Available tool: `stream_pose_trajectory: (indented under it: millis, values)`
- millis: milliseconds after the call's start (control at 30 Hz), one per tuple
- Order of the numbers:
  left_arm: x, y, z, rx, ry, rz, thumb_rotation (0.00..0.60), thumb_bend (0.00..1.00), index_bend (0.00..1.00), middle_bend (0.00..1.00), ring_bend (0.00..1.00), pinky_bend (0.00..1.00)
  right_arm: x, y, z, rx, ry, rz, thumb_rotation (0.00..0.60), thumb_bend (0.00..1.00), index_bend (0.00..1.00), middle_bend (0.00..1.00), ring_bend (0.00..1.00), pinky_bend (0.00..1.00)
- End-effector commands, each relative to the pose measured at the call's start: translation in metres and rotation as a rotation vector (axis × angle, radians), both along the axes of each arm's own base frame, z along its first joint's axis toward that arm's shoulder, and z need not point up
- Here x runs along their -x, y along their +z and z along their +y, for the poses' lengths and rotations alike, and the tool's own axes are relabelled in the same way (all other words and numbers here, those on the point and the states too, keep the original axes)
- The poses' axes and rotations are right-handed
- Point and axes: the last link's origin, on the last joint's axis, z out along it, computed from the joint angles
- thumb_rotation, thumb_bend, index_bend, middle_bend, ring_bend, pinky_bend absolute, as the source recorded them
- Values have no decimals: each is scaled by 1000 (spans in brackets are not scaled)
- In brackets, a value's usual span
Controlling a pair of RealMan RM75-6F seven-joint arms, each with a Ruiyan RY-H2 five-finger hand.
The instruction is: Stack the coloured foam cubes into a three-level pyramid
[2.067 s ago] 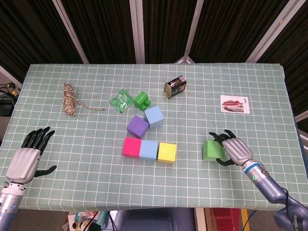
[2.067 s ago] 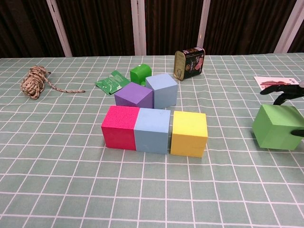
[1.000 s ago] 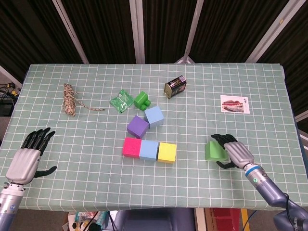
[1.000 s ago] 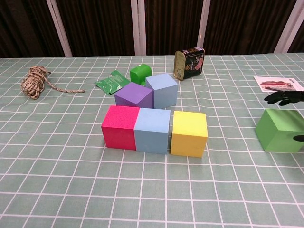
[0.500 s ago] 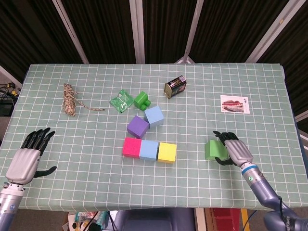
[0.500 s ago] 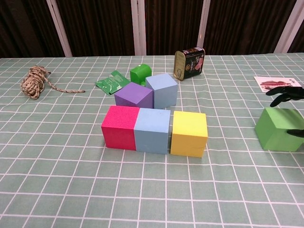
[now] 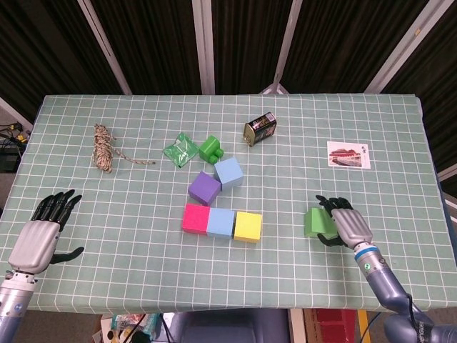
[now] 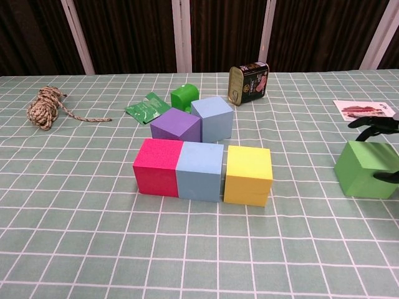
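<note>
A pink cube [image 7: 195, 218], a light blue cube [image 7: 221, 222] and a yellow cube [image 7: 248, 226] form a touching row mid-table. Behind the row sit a purple cube [image 7: 204, 189] and a second light blue cube [image 7: 228, 174], side by side. Far right of the row, my right hand [image 7: 350, 225] grips a green cube [image 7: 314, 221], with fingers over its far side and the thumb on the near side. In the chest view the green cube [image 8: 366, 168] stands level at table height. My left hand [image 7: 39, 236] rests open at the near left, holding nothing.
At the back lie a coiled rope [image 7: 104, 148], a green packet [image 7: 180, 150], a small green block [image 7: 211, 148] and a tin can [image 7: 260, 129] on its side. A picture card [image 7: 348, 154] lies far right. A checked cloth [image 7: 128, 214] covers the table.
The green cube, tilted in my right hand two seconds ago, now sits level. Hand and cube drifted slightly right and down a little. My left hand has not moved.
</note>
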Motion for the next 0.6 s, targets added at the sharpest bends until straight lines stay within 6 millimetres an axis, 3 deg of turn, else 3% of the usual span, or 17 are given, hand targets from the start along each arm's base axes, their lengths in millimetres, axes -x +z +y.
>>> stream_pose_trajectory:
  millis: [33, 200, 600]
  values:
    - [0, 0, 0, 0, 0, -1, 600, 129, 0, 6, 0, 0, 0, 1, 0, 8, -5, 8, 600, 347, 0, 244, 109, 0]
    - [0, 0, 0, 3, 0, 0, 600, 129, 0, 6, 0, 0, 0, 2, 1, 27, -9, 21, 600, 347, 0, 287, 141, 0]
    - [0, 0, -1, 5, 1, -1, 600, 129, 0, 6, 0, 0, -2, 4, 4, 56, -9, 39, 600, 346, 0, 288, 143, 0]
